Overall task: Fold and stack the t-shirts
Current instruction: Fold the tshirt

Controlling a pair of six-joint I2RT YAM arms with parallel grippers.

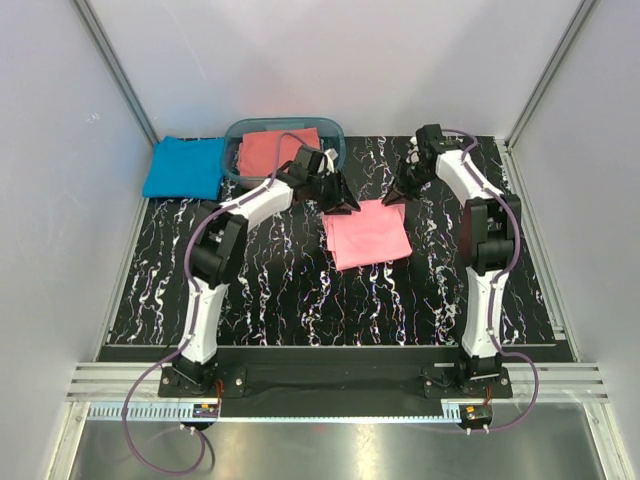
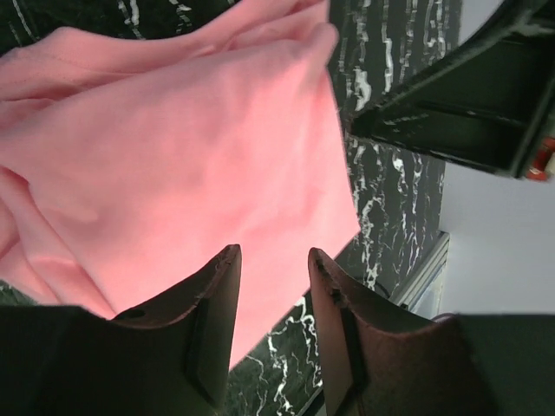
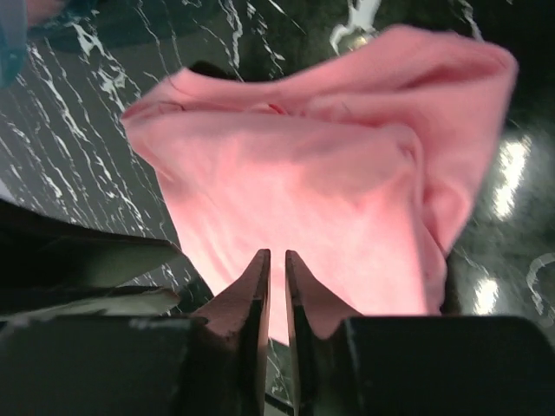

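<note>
A light pink t-shirt (image 1: 368,232) lies folded into a rough rectangle on the black marbled table (image 1: 300,290). My left gripper (image 1: 345,205) hovers over its far left corner, open and empty; in the left wrist view (image 2: 273,251) the pink t-shirt (image 2: 191,147) lies beyond the fingertips. My right gripper (image 1: 393,197) hovers over its far right corner, its fingers almost together and holding nothing; in the right wrist view (image 3: 277,254) the pink t-shirt (image 3: 303,173) lies below. A bright blue t-shirt (image 1: 184,166) lies folded at the far left. A coral-red t-shirt (image 1: 275,150) lies in the tub.
The clear bluish plastic tub (image 1: 285,124) stands at the back, just behind my left arm. White walls with metal rails close in the table on the left, right and back. The right arm's gripper (image 2: 468,113) shows in the left wrist view.
</note>
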